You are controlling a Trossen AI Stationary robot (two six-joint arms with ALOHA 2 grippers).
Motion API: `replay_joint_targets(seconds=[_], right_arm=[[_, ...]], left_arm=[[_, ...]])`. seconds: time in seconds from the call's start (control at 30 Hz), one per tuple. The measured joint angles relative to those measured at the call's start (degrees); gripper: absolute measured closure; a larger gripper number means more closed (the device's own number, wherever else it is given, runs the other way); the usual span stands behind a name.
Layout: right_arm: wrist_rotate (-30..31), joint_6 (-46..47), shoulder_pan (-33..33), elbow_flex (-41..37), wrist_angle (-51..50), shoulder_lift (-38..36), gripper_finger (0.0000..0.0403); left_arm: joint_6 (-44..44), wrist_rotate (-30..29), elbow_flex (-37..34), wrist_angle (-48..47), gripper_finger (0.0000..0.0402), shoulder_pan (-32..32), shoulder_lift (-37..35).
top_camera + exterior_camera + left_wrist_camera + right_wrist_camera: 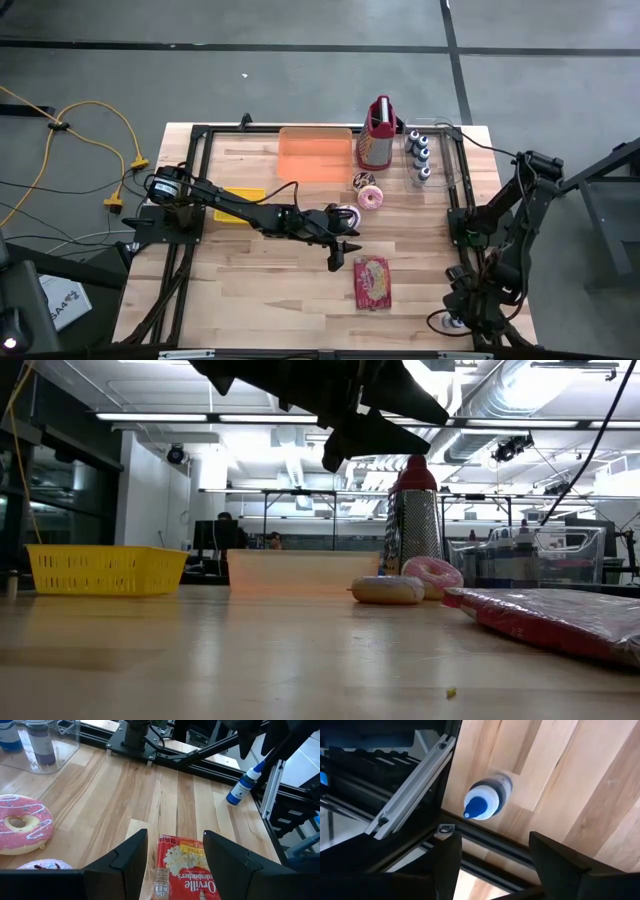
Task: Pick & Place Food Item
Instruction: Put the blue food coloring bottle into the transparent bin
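High view: your left gripper (337,262) hangs mid-table, fingers spread, holding nothing.
Popcorn bag (372,283): flat, just at its 4 o'clock; left wrist view cuts off the bag's near end.
Right gripper (470,312): parked at the table's edge, fingers apart, over a blue-capped bottle (487,801).
Doughnuts (369,197): at the left gripper's 1 o'clock.

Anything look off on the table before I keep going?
One thing: a blue-capped bottle stands alone at the table's near right corner, below the right gripper, apart from the other bottles in the clear bin. The popcorn bag lies flat and looks undamaged.
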Motion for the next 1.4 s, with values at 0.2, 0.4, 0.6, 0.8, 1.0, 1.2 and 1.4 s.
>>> replay_joint_targets(seconds=[0.2, 0.4, 0.6, 0.8, 1.0, 1.2, 1.4], right_arm=[[-0.8, 2.7, 0.6, 0.0, 1.0, 0.0, 0.0184], [-0.7, 2.8, 1.4, 0.0, 4.7, 0.0, 0.0184], [1.8, 4.0, 1.4, 0.0, 4.5, 0.0, 0.0184], [2.7, 4.1, 1.4, 0.1, 3.8, 0.3, 0.0184], [2.4, 4.2, 2.4, 0.1, 3.8, 2.3, 0.0184], [2.5, 4.2, 3.3, 0.1, 3.8, 4.5, 0.0184], [4.5, 6.7, 3.3, 0.1, 3.8, 4.9, 0.0184]], left_arm=[[0.0, 0.0, 0.0, 0.0, 0.0215, 0.0, 0.0], [0.0, 0.0, 0.0, 0.0, 0.0215, 0.0, 0.0], [0.0, 0.0, 0.0, 0.0, 0.0215, 0.0, 0.0], [0.1, 0.0, 0.0, 0.0, 0.0215, 0.0, 0.0], [0.1, 0.0, 0.0, 0.0, 0.0215, 0.0, 0.0], [0.1, 0.0, 0.0, 0.0, 0.0215, 0.0, 0.0], [0.0, 0.0, 0.0, 0.0, 0.0215, 0.0, 0.0]])
